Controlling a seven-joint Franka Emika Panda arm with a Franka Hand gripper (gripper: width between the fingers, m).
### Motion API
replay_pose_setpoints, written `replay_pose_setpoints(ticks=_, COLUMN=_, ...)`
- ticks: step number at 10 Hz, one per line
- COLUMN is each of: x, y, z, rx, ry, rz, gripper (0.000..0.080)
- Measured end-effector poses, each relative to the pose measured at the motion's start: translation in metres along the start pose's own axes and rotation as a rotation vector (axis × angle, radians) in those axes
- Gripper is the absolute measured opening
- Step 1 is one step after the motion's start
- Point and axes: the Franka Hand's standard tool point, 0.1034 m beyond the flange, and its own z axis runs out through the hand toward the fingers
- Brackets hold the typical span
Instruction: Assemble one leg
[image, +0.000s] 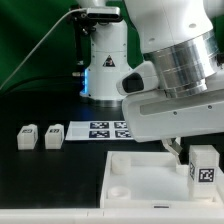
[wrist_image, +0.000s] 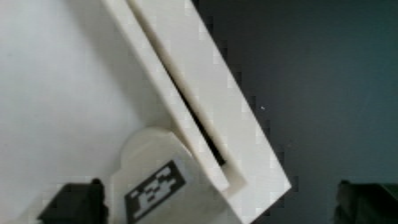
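Observation:
One leg (image: 204, 165), a small white block with a black-and-white tag, stands upright at the near corner of the large white square piece (image: 140, 178) on the exterior view's right. My gripper (image: 198, 150) hangs right over it, one dark finger (image: 172, 148) showing beside it. In the wrist view the leg (wrist_image: 157, 188) sits between my two dark fingertips (wrist_image: 71, 202), with a gap on each side; my gripper (wrist_image: 217, 206) is open. The square piece's raised rim (wrist_image: 199, 90) runs away from the leg. Two more legs (image: 25, 137) (image: 53, 135) lie on the table at the exterior view's left.
The marker board (image: 100, 129) lies flat behind the square piece. The arm's white base (image: 105, 60) stands at the back. The table is black.

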Motion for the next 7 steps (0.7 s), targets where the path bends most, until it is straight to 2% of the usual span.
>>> replay_pose_setpoints(ticks=2, x=0.007, y=0.0068, z=-0.0025, rx=-0.058, ry=0.022, rz=-0.308, gripper=0.0649)
replay_pose_setpoints(ticks=3, x=0.0071, y=0.0041, z=-0.002, rx=-0.089, ry=0.028, rz=-0.422, gripper=0.0649)
replay_pose_setpoints(ticks=6, x=0.0066, y=0.0021, z=-0.0012, rx=-0.092, ry=0.035, rz=-0.421, gripper=0.0649)
replay_pose_setpoints(ticks=7, x=0.0063, y=0.0017, z=-0.0011, rx=-0.091, ry=0.035, rz=-0.407, gripper=0.056)
